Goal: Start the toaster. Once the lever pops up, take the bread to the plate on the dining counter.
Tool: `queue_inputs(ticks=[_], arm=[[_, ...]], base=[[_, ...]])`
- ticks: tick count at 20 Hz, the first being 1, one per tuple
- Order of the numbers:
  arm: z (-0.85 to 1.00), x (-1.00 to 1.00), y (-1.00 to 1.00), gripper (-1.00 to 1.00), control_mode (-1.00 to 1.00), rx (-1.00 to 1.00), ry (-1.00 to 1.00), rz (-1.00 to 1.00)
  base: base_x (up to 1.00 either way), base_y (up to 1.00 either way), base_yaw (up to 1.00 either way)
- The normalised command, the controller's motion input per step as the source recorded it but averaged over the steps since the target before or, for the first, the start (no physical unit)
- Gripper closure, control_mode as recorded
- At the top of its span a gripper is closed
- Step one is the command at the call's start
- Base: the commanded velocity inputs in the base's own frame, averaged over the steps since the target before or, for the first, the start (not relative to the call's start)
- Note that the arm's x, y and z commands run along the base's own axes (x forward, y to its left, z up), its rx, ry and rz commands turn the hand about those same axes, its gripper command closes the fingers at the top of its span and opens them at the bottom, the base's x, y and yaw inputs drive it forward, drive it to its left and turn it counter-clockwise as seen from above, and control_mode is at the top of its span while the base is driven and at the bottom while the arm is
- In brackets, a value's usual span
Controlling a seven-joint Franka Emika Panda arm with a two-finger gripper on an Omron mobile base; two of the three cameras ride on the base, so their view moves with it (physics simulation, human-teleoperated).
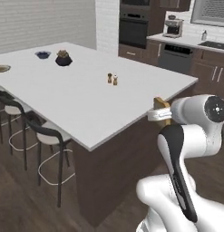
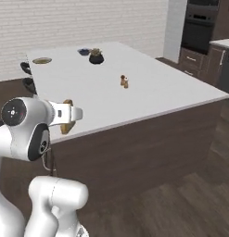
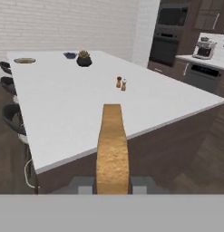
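Step in hand: the bread (image 3: pixel 112 149) is to be carried level across the dining counter (image 1: pixel 81 97) toward the plate (image 1: pixel 1 69), probably with the grip kept firm.
Gripper (image 3: pixel 112 185): closed on the slice's lower edge (held upright, edge-on).
Bread: near the counter's closest corner.
Plate: at the far end, well apart, beyond the salt and pepper shakers (image 3: pixel 121 83).

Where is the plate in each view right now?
Left base view: plate at the far left edge of the dining counter.
Right base view: plate at the far left corner.
Hand view: plate, upper left.
Shared landmark: the dark potted plant nearby.
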Motion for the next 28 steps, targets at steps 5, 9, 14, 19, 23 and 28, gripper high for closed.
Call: queue_inputs(ticks=[5,9,14,19,23,28], arm=[[0.00,0.00,0.00,1.00,1.00,0.00,0.00,0.00],[0.00,0.00,0.00,1.00,1.00,0.00,0.00,0.00],[0.00,0.00,0.00,1.00,1.00,0.00,0.00,0.00],[0.00,0.00,0.00,1.00,1.00,0.00,0.00,0.00],[0.00,0.00,0.00,1.00,1.00,0.00,0.00,0.00],[0.00,0.00,0.00,1.00,1.00,0.00,0.00,0.00]], base=[[0.00,1.00,-0.04],[0.19,1.00,-0.01],[0.32,1.00,-0.15],[0.53,1.00,-0.35],[0.53,1.00,-0.43],[0.36,1.00,-0.44]])
